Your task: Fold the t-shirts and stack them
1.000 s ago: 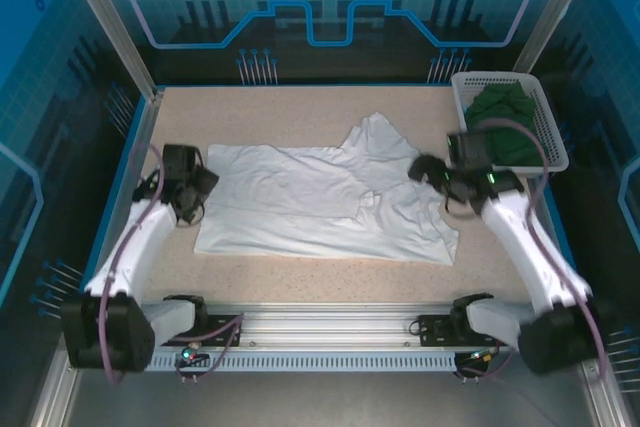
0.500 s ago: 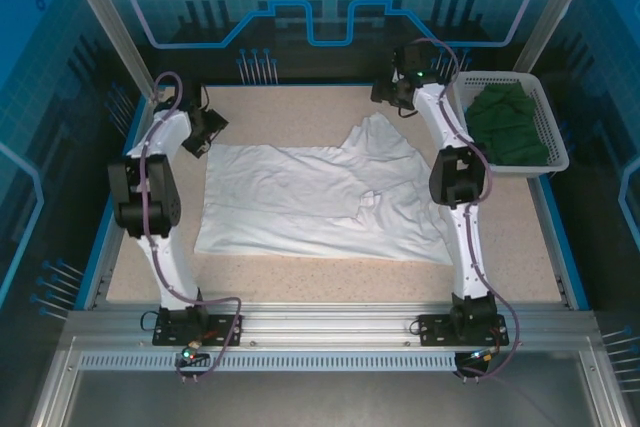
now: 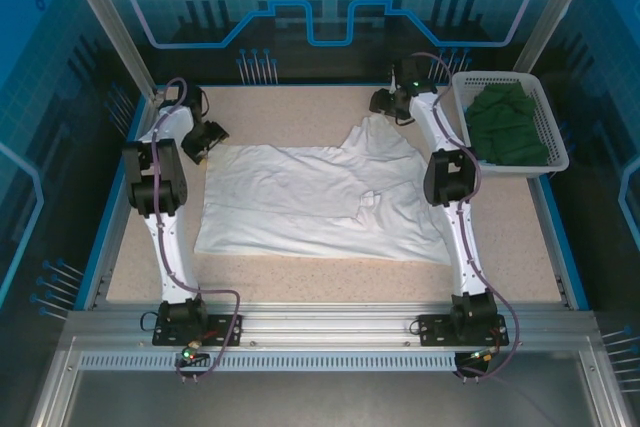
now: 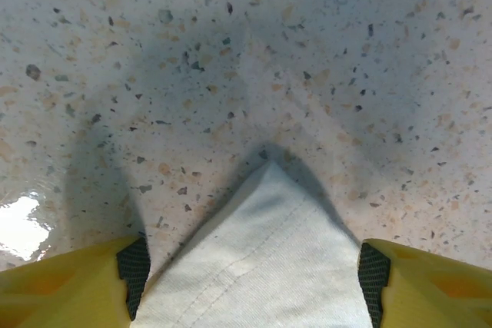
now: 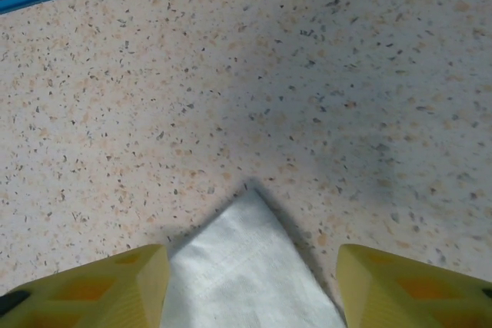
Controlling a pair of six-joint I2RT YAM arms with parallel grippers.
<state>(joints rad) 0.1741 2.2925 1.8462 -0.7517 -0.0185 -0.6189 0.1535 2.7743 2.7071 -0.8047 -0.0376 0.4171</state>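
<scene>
One dark green tee (image 3: 510,127) bunched inside basket (image 3: 500,76).

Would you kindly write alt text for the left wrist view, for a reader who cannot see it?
A corner of the white t-shirt lies flat on the speckled table, pointing away between the two open yellow fingers with dark pads.

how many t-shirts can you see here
2. A white t-shirt lies spread out on the table. A dark green t-shirt is bunched in the basket at the far right. More could be hidden beneath the green one.
</scene>
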